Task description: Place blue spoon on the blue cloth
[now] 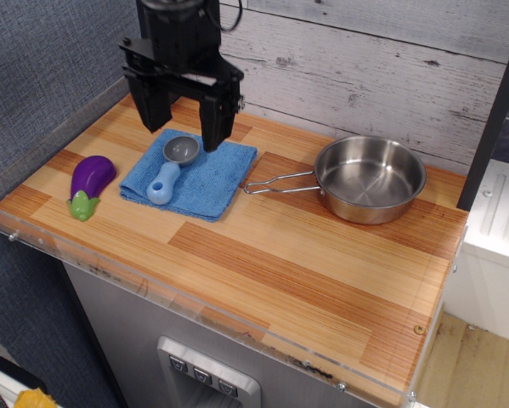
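The blue spoon [168,169] lies flat on the blue cloth [205,182], its grey bowl toward the back and its light-blue handle toward the front left. The cloth is a folded square towel at the back left of the wooden counter. My gripper [183,134] hangs above the back edge of the cloth, over the spoon's bowl. Its black fingers [212,126] are spread wide apart and hold nothing.
A purple eggplant toy [90,182] lies left of the cloth near the counter's left edge. A steel pan [369,178] with a wire handle sits to the right, its handle reaching toward the cloth. A clear plastic lip [152,289] runs along the front edge.
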`<action>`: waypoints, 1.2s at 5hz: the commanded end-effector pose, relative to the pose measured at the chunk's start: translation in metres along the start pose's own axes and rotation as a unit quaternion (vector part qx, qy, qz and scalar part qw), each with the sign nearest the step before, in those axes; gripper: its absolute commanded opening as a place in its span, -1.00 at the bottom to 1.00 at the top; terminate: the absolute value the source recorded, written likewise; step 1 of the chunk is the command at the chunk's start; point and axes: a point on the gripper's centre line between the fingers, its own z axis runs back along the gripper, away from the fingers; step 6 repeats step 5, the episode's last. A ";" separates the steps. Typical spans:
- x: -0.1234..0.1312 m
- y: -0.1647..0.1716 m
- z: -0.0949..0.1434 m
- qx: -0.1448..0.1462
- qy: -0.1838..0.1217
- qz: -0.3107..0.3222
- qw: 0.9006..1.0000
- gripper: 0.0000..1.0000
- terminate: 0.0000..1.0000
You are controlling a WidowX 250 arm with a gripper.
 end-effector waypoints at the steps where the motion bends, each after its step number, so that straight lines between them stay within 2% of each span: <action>1: -0.017 -0.024 0.018 -0.016 -0.029 -0.004 0.999 1.00 -1.00; 3: -0.013 -0.028 0.016 -0.009 -0.024 -0.043 0.999 1.00 -1.00; 4: -0.013 -0.028 0.016 -0.009 -0.024 -0.043 0.999 1.00 -1.00; 5: -0.013 -0.028 0.016 -0.009 -0.024 -0.043 0.999 1.00 1.00; 6: -0.013 -0.028 0.016 -0.009 -0.024 -0.043 0.999 1.00 1.00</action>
